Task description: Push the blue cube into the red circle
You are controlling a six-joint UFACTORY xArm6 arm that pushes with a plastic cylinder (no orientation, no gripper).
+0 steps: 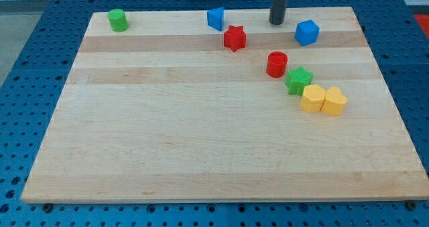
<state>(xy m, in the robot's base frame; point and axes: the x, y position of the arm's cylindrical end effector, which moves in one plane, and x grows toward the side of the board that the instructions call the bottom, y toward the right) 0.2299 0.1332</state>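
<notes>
The pale wooden board [201,153] lies on a blue perforated table [40,73], and taking the red cylinder block [277,64] as the landmark, the nearest things to the view's bottom are two yellow blocks: a yellow block with a rounded, many-sided outline [312,98] and a yellow heart-like block [334,101], touching each other side by side, below and to the view's right of the red cylinder block. Just above them, touching the first yellow block at its upper left, sits a green star-shaped block [299,80], just beside the red cylinder block on its lower right; whether those two touch cannot be told. The red cylinder block itself stands upright, right of the board's middle. Farther back, a red star-shaped block [234,37] lies above and to the view's left of the red cylinder block, apart from it. The blue cube [307,33] stands above and slightly to the view's right of the red cylinder block, apart from it with bare wood between. A second blue block of angular shape [216,18] sits farther up and to the left, near the red star-shaped block. A green cylinder block [118,19] stands far to the left, at the board's top left corner. My tip [278,23], a dark rod with no pincer to open or close, rests near the board's top edge, directly above the red cylinder block and just left of the blue cube, touching no block
</notes>
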